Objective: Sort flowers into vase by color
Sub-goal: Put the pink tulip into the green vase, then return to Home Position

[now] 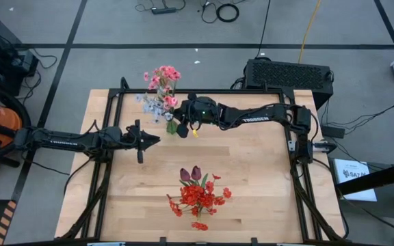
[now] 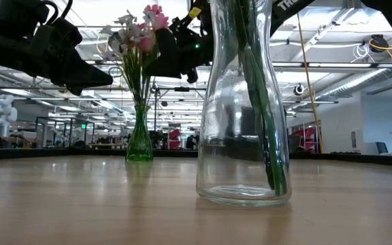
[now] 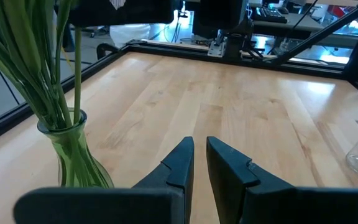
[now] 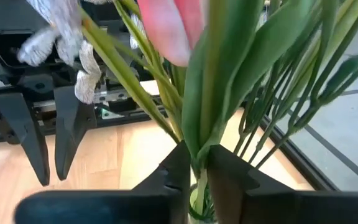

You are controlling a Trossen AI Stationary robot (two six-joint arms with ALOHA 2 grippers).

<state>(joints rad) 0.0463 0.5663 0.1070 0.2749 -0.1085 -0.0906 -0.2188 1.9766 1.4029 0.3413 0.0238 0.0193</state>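
A green glass vase (image 2: 140,139) stands near the table's far edge and holds pink blossoms (image 1: 164,76) and pale lavender sprigs (image 1: 150,104). My right gripper (image 1: 182,123) is right beside this bunch, shut on a flower with a pink bud (image 4: 173,28). A clear vase (image 2: 243,136) nearer the near edge holds red clusters (image 1: 198,197) and maroon tulips (image 1: 190,174). My left gripper (image 1: 152,140) hovers a little to the near-left of the green vase (image 3: 73,149), fingers a narrow gap apart, touching nothing. My right gripper (image 4: 196,168) pinches the pink-bud flower's green stem and leaf (image 4: 199,155) between its two fingers, well below the bud. The fingers reach in roughly level from the table's right, across the stem. The flower stands upright among the vase's other stems; its lower end is hidden.
Bare wood lies between the two vases and toward the table's right (image 3: 241,99). A black frame rail (image 1: 204,91) runs along the far edge just behind the green vase. The left arm (image 1: 67,140) stretches in from the table's left.
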